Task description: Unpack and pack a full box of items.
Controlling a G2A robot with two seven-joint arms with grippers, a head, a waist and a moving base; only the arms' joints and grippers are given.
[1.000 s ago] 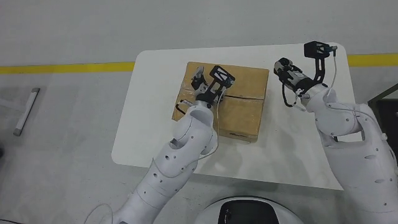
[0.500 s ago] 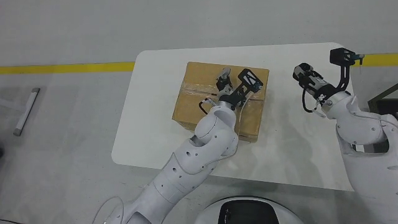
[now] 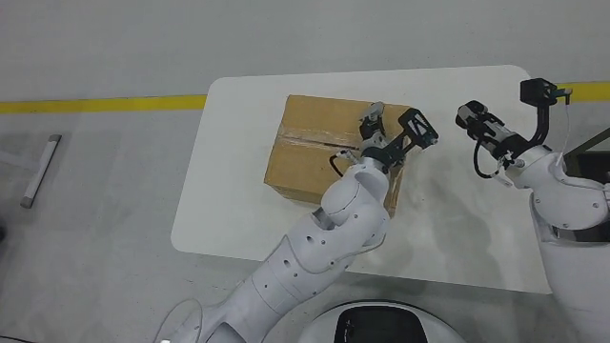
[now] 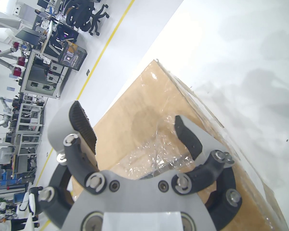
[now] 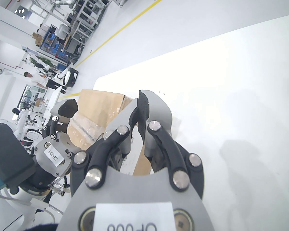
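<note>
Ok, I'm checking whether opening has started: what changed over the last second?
The open left hand swept rightward over the taped brown cardboard box to its right end. The shut right hand backed off toward the white table's right edge. Nothing was gripped; the box stayed put, still sealed.

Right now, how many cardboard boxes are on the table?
1. The taped cardboard box sits on the white table, toward its far side, with the left gripper over its right edge, jaws open. It is closed, so any contents are hidden.
</note>
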